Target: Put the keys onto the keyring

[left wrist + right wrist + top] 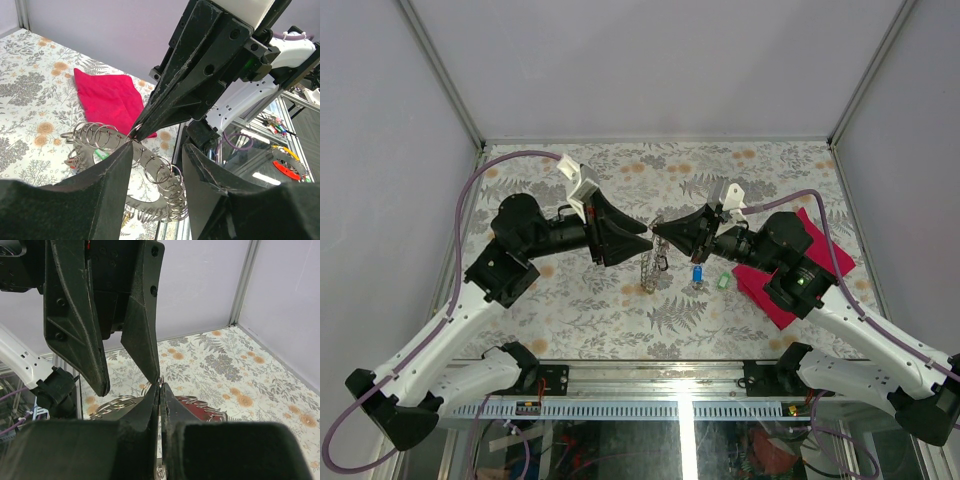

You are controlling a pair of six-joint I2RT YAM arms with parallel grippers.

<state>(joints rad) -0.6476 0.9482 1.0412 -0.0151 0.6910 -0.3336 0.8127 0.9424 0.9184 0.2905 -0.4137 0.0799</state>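
Observation:
The keyring (650, 272), a grey metal ring lined with several small split rings, hangs above the table between both arms. My right gripper (658, 230) is shut on one small split ring at its top (161, 381). My left gripper (642, 240) faces it with jaws apart, and the keyring's band (150, 162) runs through the gap in the left wrist view. The left gripper's inner fingertip (129, 146) sits against the pinched ring. On the table lie the keys, a blue-headed key (697, 274) and a green-headed key (721, 282), right of the keyring.
A red cloth (790, 268) lies under the right arm, also seen in the left wrist view (107, 97). Grey enclosure walls stand close on three sides. The table's near edge with its metal rail (650, 405) runs below the arm bases.

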